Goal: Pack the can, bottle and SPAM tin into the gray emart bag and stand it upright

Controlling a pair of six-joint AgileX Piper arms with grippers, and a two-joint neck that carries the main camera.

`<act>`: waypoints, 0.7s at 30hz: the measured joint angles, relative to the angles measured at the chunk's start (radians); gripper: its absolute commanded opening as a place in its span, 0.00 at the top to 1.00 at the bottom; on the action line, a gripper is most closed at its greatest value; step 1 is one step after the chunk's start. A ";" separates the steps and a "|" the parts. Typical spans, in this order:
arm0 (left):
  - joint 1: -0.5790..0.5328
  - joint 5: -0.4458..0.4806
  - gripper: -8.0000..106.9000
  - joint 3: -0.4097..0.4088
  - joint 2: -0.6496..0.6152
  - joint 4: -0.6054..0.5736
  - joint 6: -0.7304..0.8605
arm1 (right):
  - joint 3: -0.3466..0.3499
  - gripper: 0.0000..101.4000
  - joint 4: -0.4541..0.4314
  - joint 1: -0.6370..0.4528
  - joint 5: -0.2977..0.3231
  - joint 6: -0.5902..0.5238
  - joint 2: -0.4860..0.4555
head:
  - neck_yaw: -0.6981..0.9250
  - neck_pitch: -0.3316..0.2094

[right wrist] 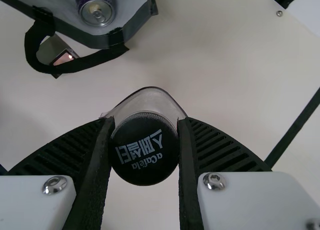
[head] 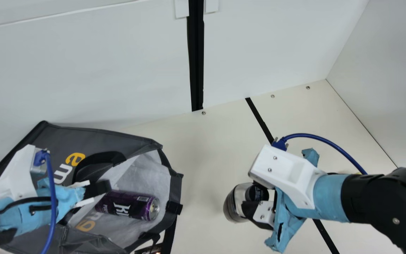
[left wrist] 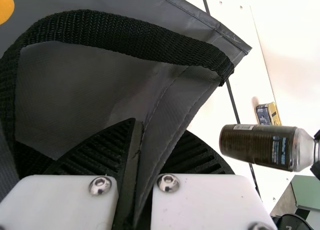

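Main view: L gripper (head: pixel 105 188), 8 o'clock, fingers pinch gray bag (head: pixel 100 135) edge; can (head: pixel 129 206) inside. R gripper (head: pixel 255 198), 5 o'clock, clamps bottle (head: pixel 232 206) at cap end.

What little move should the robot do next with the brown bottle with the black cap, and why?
Probably carry the brown, black-capped bottle towards the open mouth of the gray fabric bag: the right gripper grips it, the left gripper pinches the bag's edge, and the purple metal can lies inside.
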 measured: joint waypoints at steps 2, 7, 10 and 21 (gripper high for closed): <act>0.000 0.000 1.00 0.000 0.000 0.000 0.000 | 0.006 1.00 0.000 0.017 0.000 0.005 -0.005 | 0.000 0.000; 0.000 0.000 1.00 0.000 0.000 0.000 0.000 | 0.018 1.00 0.005 0.056 0.000 0.016 -0.020 | 0.000 0.000; 0.000 0.000 1.00 0.000 0.000 0.000 0.000 | 0.022 1.00 0.006 0.082 0.001 0.026 -0.031 | 0.002 0.000; 0.000 0.000 1.00 0.000 0.000 0.000 0.000 | 0.006 1.00 0.066 0.150 0.001 0.067 -0.079 | 0.000 0.000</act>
